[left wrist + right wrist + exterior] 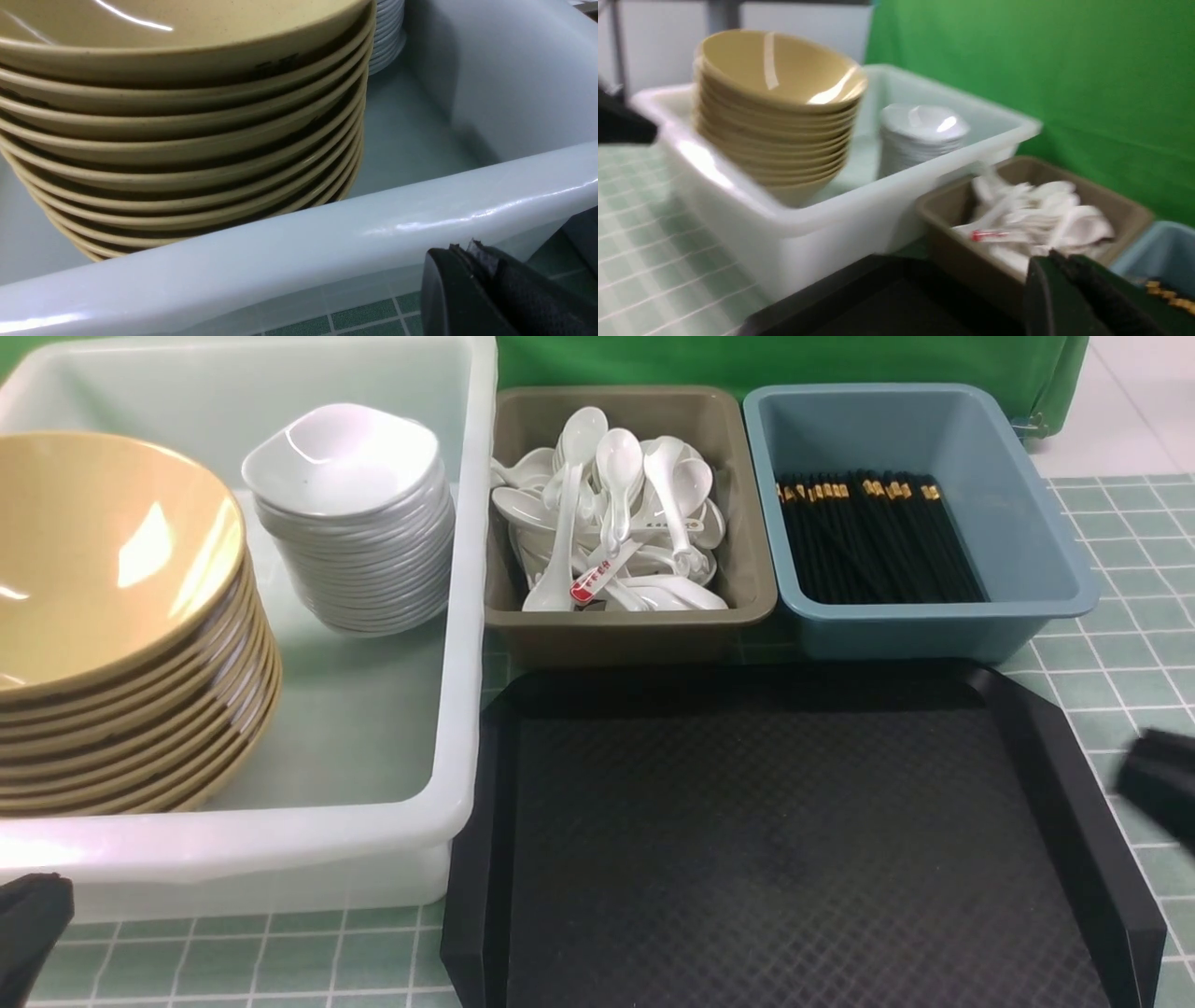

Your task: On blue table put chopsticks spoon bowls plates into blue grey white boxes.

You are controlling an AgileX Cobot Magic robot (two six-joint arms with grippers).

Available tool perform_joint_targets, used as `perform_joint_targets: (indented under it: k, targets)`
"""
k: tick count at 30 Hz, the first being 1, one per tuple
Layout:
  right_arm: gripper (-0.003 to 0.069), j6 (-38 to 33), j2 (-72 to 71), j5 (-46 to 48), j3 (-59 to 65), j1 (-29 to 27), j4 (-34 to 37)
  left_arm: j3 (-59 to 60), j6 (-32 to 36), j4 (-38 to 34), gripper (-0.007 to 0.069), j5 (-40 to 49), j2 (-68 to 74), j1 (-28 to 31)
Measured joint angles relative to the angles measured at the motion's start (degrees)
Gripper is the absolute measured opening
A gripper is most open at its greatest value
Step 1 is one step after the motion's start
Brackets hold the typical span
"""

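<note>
Two claws sit at the edges, both cut off; the left claw (33, 924) is a dark shape low beside the white box (448, 728), and in its wrist view the fingers (467, 289) seem pressed together with nothing between them, clear of the box's smooth glossy rim; the tan bowls (121, 644), speckled and nested in a leaning stack, fill the box's left side, with white plates (350, 523) stacked behind them; next comes the grey box (635, 616), heaped with glossy white spoons (607, 513), one with a red mark; the blue box (934, 616) holds black chopsticks (873, 537) with gold tips, lying in a row; a black tray (794, 849) with a pebbled surface lies in front; the right claw (1158, 784) is blurred, gap impossible to judge.
</note>
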Motion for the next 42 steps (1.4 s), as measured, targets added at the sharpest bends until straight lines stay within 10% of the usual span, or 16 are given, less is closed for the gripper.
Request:
perform_joint_targets:
  k: [15,42]
  targets:
    - [0.0035,22.76,-20.88,-0.17,23.41,-39.02,-14.54,0.0,0.0,0.0,-0.0012,-0.2,0.0,0.0]
    - [0.004,24.03,-21.08,11.61,23.47,-39.79,-15.71,0.0,0.0,0.0,-0.0012,-0.33,0.0,0.0]
